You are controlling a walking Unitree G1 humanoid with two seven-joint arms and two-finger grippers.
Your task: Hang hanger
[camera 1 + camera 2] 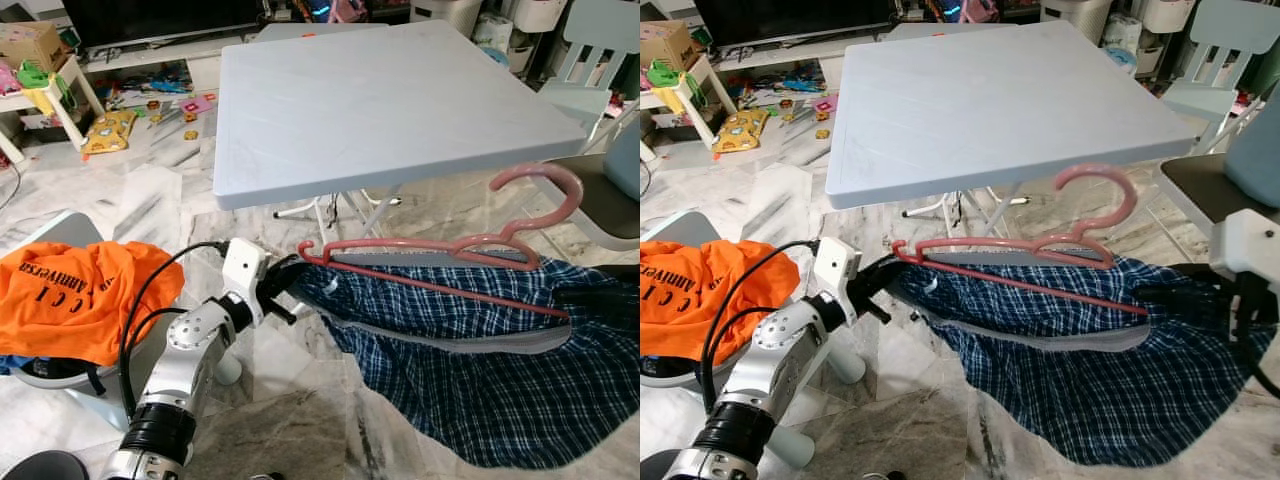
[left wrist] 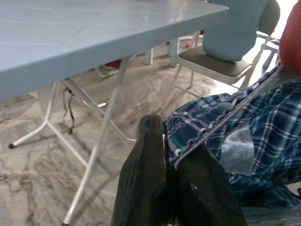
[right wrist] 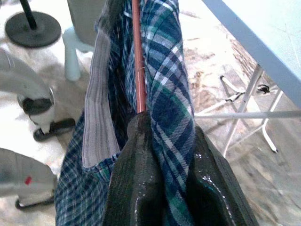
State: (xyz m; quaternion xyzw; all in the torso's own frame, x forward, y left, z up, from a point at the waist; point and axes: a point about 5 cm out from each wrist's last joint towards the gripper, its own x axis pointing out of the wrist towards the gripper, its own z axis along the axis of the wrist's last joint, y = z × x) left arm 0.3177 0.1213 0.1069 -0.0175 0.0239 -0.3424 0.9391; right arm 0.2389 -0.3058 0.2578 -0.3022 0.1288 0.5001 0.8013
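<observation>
We hold the plaid garment stretched below the tabletop: left gripper and right gripper both pinch its cloth. The hanger sits in the waistband, not yet hung anywhere.

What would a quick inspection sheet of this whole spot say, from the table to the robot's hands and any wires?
Surface: pale blue folding table, top bare; marble floor under it.
Job's things: pink hanger with its lower bar inside the blue plaid garment, both held up in front of the table, hook pointing up.
Clutter: orange shirt draped on a white seat at the left; toys on the floor at the back.
Grippers: left tool shut on the plaid garment's left end; right tool shut on cloth and hanger bar together.
Cables: black cable looping along the left arm.
Surroundings: chairs at the right, low white shelf at back left.
</observation>
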